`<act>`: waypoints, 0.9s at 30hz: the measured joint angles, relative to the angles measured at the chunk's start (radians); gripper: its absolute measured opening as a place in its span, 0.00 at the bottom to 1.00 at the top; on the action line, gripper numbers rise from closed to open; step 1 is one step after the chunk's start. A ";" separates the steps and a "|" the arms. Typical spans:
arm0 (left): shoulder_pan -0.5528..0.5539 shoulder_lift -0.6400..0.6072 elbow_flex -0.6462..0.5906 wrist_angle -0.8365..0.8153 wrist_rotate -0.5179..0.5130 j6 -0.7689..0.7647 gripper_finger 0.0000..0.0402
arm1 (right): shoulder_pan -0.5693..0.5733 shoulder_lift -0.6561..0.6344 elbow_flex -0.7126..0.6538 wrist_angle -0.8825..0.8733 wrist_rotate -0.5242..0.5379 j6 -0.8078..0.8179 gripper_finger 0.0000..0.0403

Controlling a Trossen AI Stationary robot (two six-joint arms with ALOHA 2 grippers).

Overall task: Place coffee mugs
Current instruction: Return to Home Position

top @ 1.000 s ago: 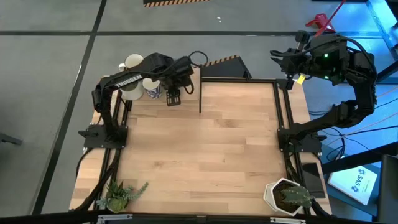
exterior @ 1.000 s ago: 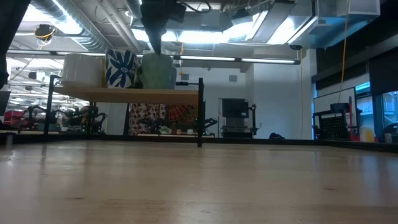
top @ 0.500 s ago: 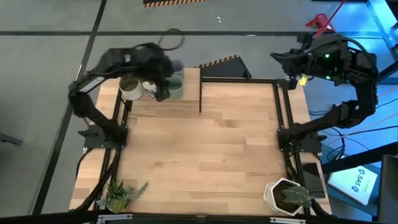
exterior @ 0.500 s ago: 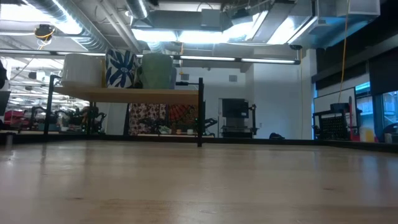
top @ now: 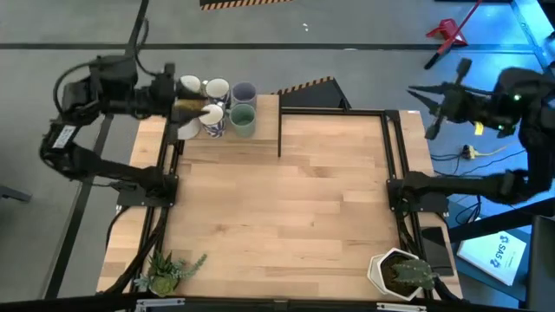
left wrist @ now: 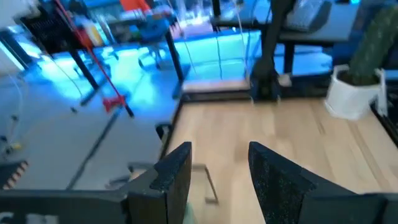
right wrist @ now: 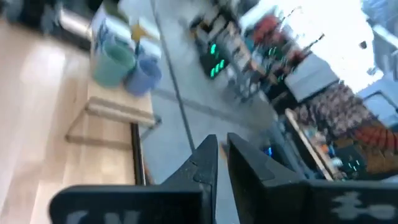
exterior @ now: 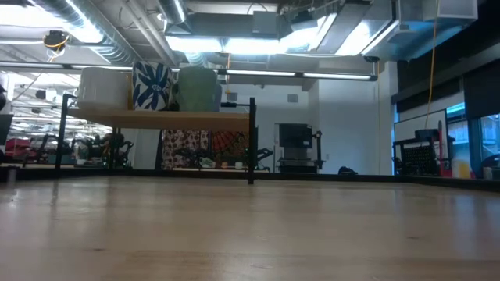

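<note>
Six coffee mugs [top: 217,89] stand in two rows on the shelf [exterior: 156,119] at the tabletop's [top: 286,208] far-left corner. I therefore judge placement complete and the return to home as the step in hand. The left gripper [left wrist: 219,155] hangs at the shelf's left end, arm bent outside the left edge, fingers apart and empty. The right gripper [right wrist: 221,146] sits beyond the far-right corner, fingers nearly together, holding nothing. Next, I should fold both arms to rest, keeping the left wrist clear of the mugs.
</note>
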State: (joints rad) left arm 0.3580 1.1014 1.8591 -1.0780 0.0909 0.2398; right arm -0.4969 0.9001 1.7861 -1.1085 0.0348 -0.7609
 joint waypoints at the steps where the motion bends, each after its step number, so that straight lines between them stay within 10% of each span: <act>1: 0.000 -0.034 -0.051 0.004 0.001 -0.011 0.38 | -0.004 -0.058 -0.080 0.061 -0.037 0.008 0.07; 16: 0.000 -0.589 -0.749 0.357 0.057 -0.307 0.38 | -0.002 -0.585 -1.037 0.703 -0.163 0.441 0.07; 27: 0.000 -0.997 -1.062 0.388 -0.063 -0.511 0.38 | -0.001 -0.625 -1.303 1.025 -0.125 0.566 0.07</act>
State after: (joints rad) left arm 0.3576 0.1040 0.7972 -0.6904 0.0280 -0.2709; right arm -0.4980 0.2750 0.4826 -0.0837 -0.0898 -0.1945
